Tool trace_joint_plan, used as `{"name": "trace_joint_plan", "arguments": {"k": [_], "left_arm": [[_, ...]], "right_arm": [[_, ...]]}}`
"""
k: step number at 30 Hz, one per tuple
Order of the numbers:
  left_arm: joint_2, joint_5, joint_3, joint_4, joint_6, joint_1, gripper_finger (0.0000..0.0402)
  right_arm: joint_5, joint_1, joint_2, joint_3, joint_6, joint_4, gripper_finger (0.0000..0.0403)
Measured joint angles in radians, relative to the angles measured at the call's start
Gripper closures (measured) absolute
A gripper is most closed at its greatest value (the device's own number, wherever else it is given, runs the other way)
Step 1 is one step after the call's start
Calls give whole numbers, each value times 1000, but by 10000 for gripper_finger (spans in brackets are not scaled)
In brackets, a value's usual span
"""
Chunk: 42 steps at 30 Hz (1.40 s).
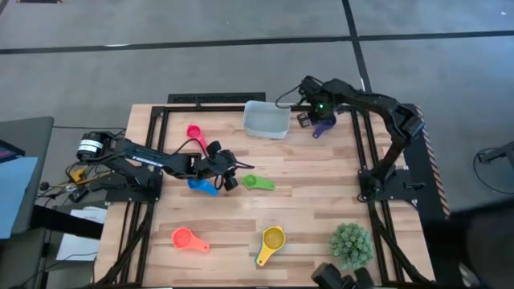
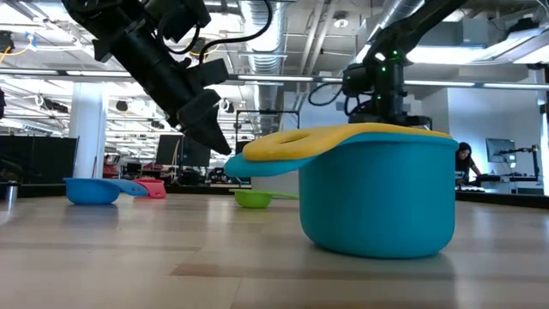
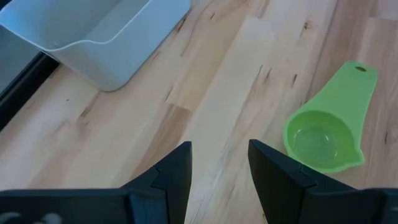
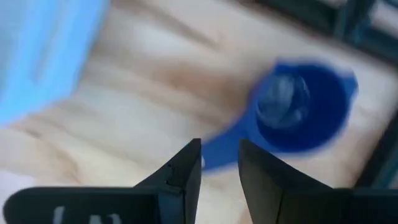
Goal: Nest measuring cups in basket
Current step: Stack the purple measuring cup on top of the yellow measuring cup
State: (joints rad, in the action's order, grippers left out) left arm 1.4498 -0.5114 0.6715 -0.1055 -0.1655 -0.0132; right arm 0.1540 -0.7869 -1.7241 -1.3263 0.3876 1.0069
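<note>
Left gripper [image 3: 219, 163], jaws apart and empty, hovers mid-table beside the green measuring cup [image 3: 326, 130]; right gripper [image 4: 219, 163], jaws apart and empty, hangs over the purple measuring cup [image 4: 297, 106] on the wood just beside the basket [image 1: 267, 120], which looks empty. The cups look like light, stiff, smooth plastic, likely to skid if nudged. Judged best hold: the short flat handle, pinched across its width.

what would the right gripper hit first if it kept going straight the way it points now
Most likely the purple measuring cup: in the right wrist view its handle runs toward the gap between the open jaws of the right gripper. How far off it lies is unclear. The basket sits off to one side of that line.
</note>
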Motion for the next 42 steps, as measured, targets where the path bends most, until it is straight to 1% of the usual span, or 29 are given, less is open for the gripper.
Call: {"name": "trace_joint_plan", "arguments": {"k": [3, 6, 11, 13, 16, 21, 25, 32, 34, 38, 42], "left_arm": [[0, 0, 0, 1, -11, 0, 253], [0, 2, 0, 2, -26, 0, 253], [0, 3, 0, 2, -36, 0, 253], [0, 3, 0, 4, -32, 0, 253], [0, 3, 0, 7, -31, 0, 253], [0, -19, 0, 12, -11, 0, 253], [0, -23, 0, 12, 10, 0, 253], [0, -24, 0, 15, 39, 0, 253], [0, -24, 0, 21, 39, 0, 253], [0, -24, 0, 21, 49, 0, 253], [0, -24, 0, 21, 49, 0, 253]], "right_arm": [[-16, -47, -19, -48, -25, -6, 271], [-62, -94, -90, -110, 3, 69, 272], [-72, -76, -205, -228, 31, 172, 280], [-54, -55, -245, -278, 37, 216, 281], [-43, -54, -297, -330, 50, 269, 280], [-22, -69, -377, -376, 69, 335, 275], [-22, -80, -420, -382, 83, 352, 276], [-21, -92, -421, -382, 102, 368, 282], [2, -89, -397, -381, 102, 381, 282], [26, -80, -352, -383, 101, 388, 276], [34, -78, -334, -383, 79, 414, 263]]}}
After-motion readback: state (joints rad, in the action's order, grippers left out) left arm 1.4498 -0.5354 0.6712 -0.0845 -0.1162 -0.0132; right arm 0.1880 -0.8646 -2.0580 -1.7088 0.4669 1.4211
